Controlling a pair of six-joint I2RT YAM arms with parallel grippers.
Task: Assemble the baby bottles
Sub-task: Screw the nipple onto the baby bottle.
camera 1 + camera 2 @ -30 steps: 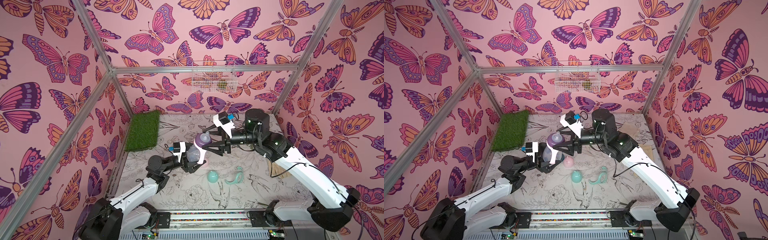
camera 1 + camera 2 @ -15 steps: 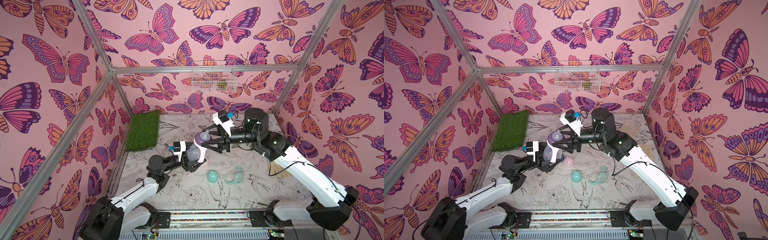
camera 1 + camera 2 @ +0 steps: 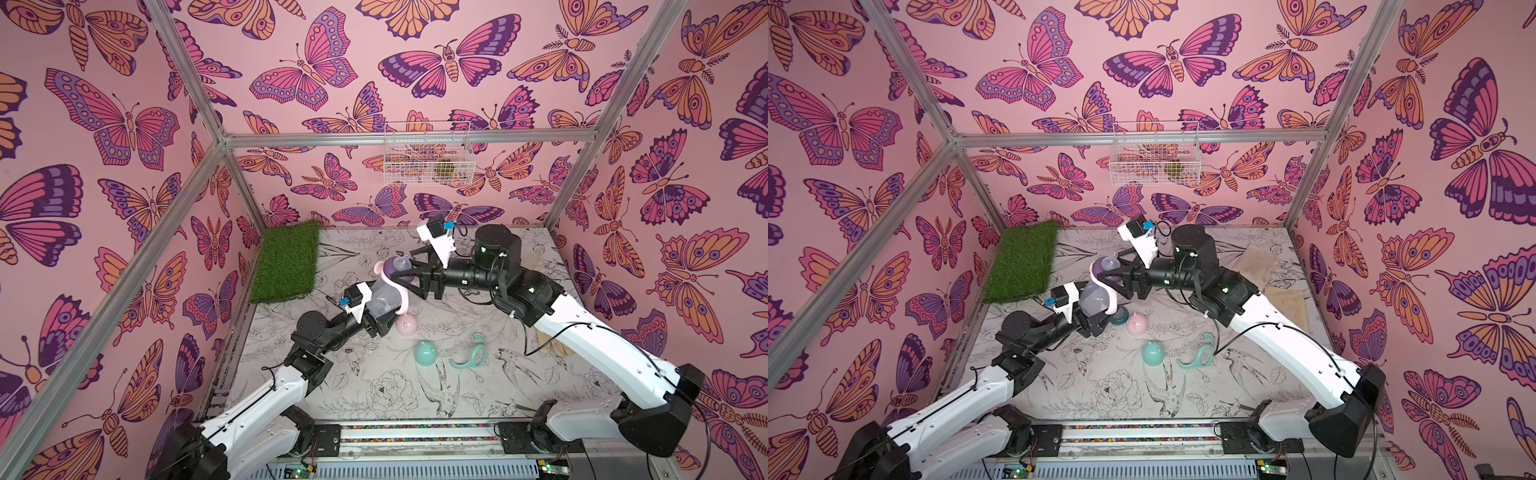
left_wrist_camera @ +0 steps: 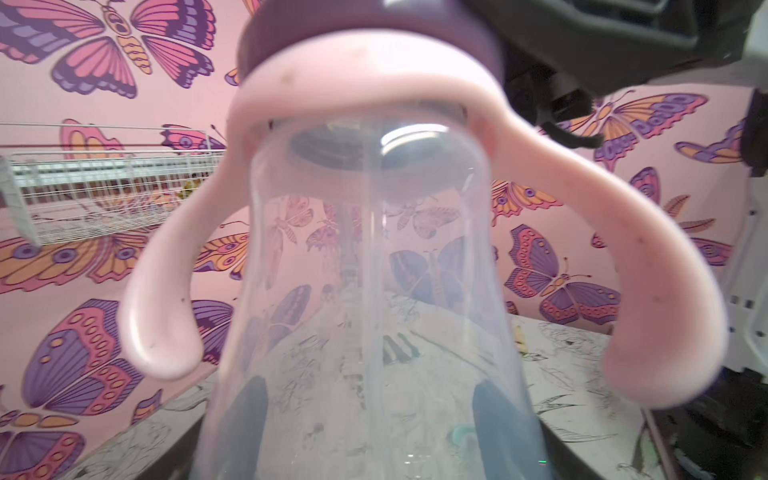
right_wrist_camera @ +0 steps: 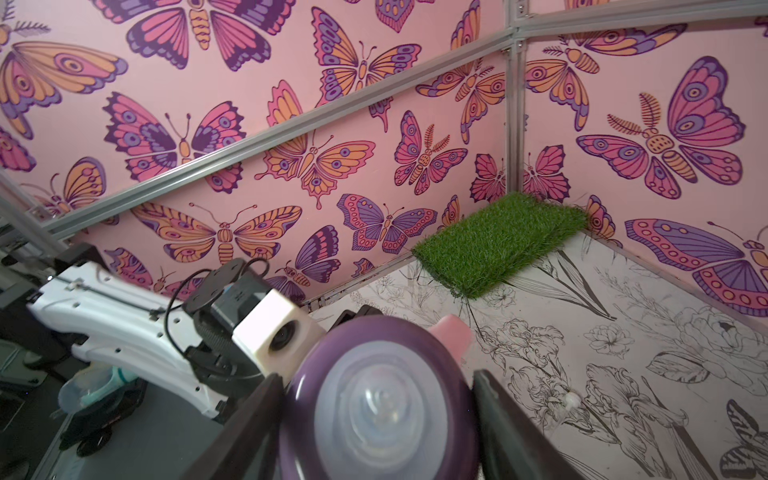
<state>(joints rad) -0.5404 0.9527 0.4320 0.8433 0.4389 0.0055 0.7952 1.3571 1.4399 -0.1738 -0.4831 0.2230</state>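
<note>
A clear baby bottle (image 3: pixel 379 302) with a pink twin-handled ring (image 3: pixel 402 296) is held tilted above the table. My left gripper (image 3: pixel 376 318) is shut on its body; its dark fingers (image 4: pixel 245 419) show through the plastic in the left wrist view. My right gripper (image 5: pixel 378 415) is shut on the purple nipple collar (image 5: pixel 376 399) at the bottle's neck, one finger on each side. A pink dome cap (image 3: pixel 1136 324), a teal dome cap (image 3: pixel 1153 353) and a teal handle ring (image 3: pixel 1200 357) lie on the table in both top views. A dark teal collar (image 3: pixel 1119 316) lies beside the pink cap.
A green grass mat (image 3: pixel 286 262) lies in the far left corner. A white wire basket (image 3: pixel 428 160) hangs on the back wall. Beige gloves (image 3: pixel 1258 259) and a pale wooden board (image 3: pixel 1287 307) lie at the right, behind my right arm.
My right gripper has moved left onto the purple collar and its fingers have narrowed around it. The left gripper and the bottle have moved a little and turned.
</note>
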